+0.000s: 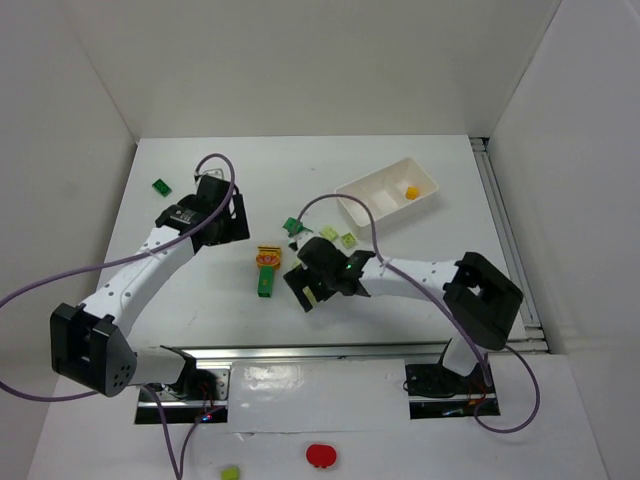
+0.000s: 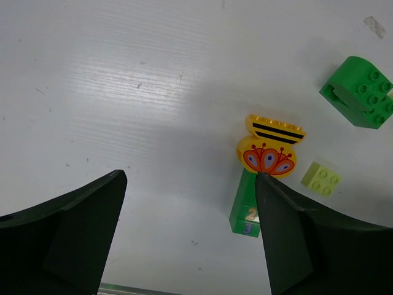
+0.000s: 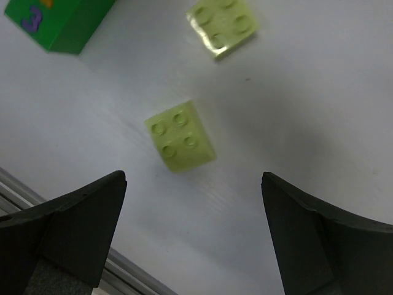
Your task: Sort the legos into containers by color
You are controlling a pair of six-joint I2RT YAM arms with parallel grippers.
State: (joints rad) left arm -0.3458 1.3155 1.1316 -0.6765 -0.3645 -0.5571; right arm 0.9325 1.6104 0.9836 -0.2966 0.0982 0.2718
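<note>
Our right claw and left claw are wide open
We hold nothing; a lime brick lies loose below our right claw

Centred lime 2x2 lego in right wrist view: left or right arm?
Right. The right end effector, open, is over the lime-yellow studded plastic brick, and the white plastic tray sits on that side. The left end effector is by the yellow striped brick.

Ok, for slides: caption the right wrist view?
Open right claw over a lime brick; second lime brick and green block beyond.
</note>
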